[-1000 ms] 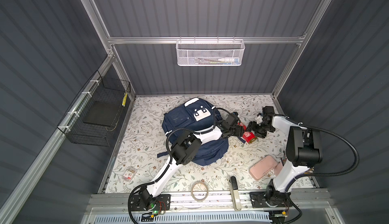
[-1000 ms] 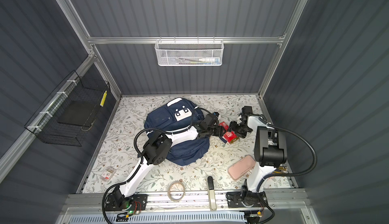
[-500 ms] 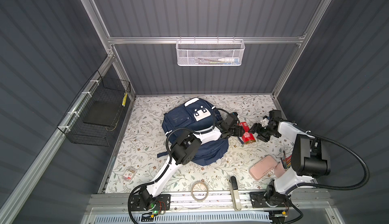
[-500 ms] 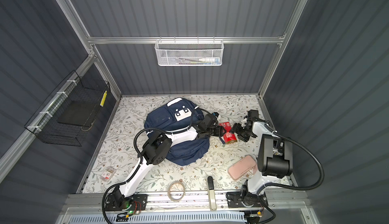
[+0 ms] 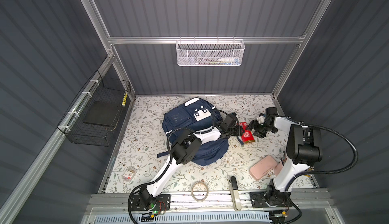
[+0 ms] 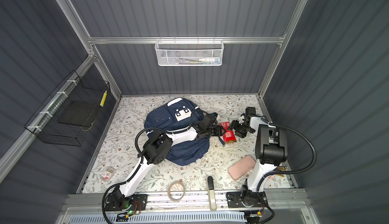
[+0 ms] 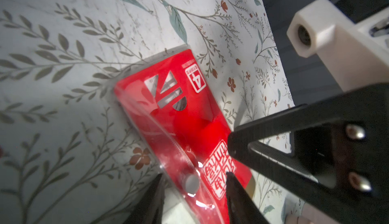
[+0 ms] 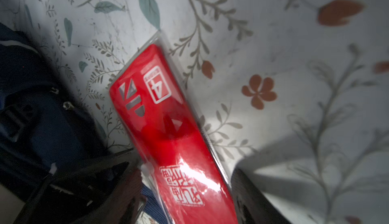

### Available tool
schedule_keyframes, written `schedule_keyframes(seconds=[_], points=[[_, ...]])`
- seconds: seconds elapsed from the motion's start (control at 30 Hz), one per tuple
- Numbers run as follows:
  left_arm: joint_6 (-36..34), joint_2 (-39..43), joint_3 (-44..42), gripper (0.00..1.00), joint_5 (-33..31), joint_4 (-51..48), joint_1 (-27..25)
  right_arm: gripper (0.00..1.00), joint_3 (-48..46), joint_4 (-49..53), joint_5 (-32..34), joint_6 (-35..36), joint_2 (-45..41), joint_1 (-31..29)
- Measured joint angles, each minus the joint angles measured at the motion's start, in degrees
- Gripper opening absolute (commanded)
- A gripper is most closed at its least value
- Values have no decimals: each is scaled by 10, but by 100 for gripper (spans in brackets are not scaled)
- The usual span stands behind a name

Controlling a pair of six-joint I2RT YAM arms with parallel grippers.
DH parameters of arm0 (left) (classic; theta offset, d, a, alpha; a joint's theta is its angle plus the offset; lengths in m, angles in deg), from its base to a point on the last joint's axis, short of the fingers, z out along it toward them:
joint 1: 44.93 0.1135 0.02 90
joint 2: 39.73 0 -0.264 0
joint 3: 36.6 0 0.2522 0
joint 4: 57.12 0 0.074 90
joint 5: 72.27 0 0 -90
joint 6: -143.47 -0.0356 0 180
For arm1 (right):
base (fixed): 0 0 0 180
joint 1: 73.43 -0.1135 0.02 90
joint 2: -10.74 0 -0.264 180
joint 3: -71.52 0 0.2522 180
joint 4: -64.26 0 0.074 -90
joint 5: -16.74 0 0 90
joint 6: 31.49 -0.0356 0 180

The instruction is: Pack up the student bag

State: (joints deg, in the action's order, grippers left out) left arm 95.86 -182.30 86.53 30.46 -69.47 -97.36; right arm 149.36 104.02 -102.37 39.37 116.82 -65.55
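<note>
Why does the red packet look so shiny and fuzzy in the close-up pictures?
Right wrist view: the red packet is blurry, with white glare on its clear wrapper, and shadows fall across the floral tablecloth. Left wrist view: sharper, only small glints on the wrapper. In both top views: even light, sharp.

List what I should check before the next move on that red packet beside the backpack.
1. Fingers of the left gripper on both sides of the red packet: ok.
2. Left grip closed firmly: not yet.
3. Fingers of the right gripper clear of the packet: not ok, they flank it too.
4. Packet resting on the table or lifted: resting.
5. Opening in the backpack ready to receive it: cannot tell; neither top view shows one.
6. The pink case out of the way: ok, it lies apart, nearer the front edge.
</note>
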Motion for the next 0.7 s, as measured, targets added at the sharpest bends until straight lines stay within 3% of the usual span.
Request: schedule_keyframes(seconds=[0.4, 0.43, 0.5, 0.63, 0.7], points=[[37, 0, -38, 36, 11, 71, 1, 69, -64, -81, -66, -59, -27, 6], [39, 0, -41, 32, 14, 77, 1, 69, -68, -87, -70, -64, -28, 6], [48, 0, -45, 14, 23, 86, 2, 69, -74, -94, -76, -69, -30, 6], [67, 0, -47, 11, 44, 114, 2, 70, -75, -90, -69, -67, -38, 6], [82, 0, -55, 0, 63, 133, 2, 71, -82, -88, -65, -63, -53, 6]])
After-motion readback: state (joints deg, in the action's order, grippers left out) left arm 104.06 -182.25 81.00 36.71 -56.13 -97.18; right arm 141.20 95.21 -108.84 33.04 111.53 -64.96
